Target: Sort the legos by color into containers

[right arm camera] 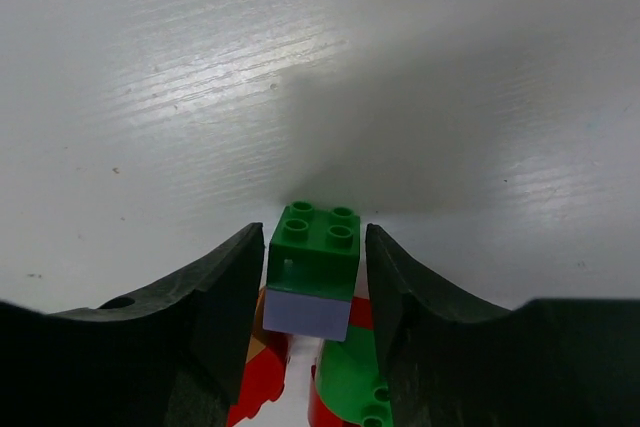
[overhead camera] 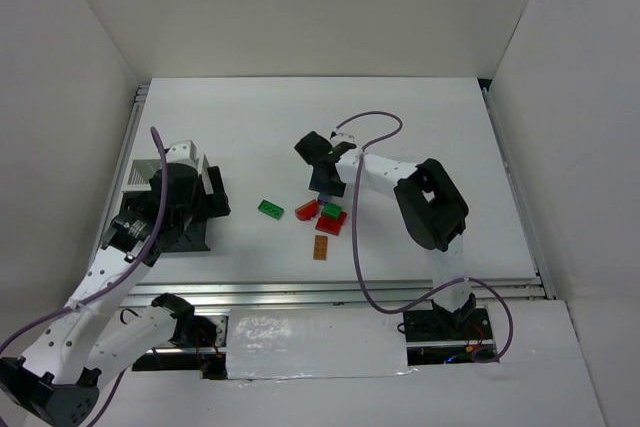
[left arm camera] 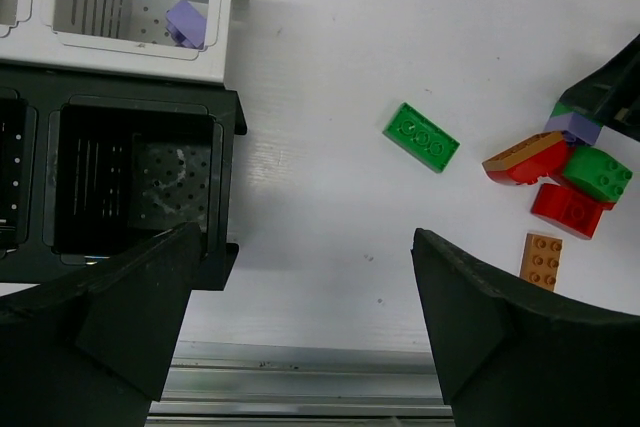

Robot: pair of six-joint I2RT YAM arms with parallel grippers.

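My right gripper (right arm camera: 315, 247) stands open over the brick pile (overhead camera: 325, 215). Its jaws straddle a green brick (right arm camera: 318, 242) stacked on a lavender brick (right arm camera: 306, 313), with a thin gap on each side. Red (right arm camera: 262, 382) and green (right arm camera: 352, 387) bricks lie under the fingers. A flat green brick (overhead camera: 270, 209) lies alone left of the pile, and an orange-brown one (overhead camera: 320, 246) lies in front. My left gripper (left arm camera: 300, 297) is open and empty beside a black bin (left arm camera: 135, 182). The white bin (left arm camera: 140, 42) holds a lavender brick (left arm camera: 187, 24).
The bin cluster (overhead camera: 185, 209) sits at the table's left under my left arm. White walls close in the back and both sides. A metal rail (overhead camera: 380, 292) runs along the near edge. The right arm's cable (overhead camera: 357, 247) loops over the table beside the pile.
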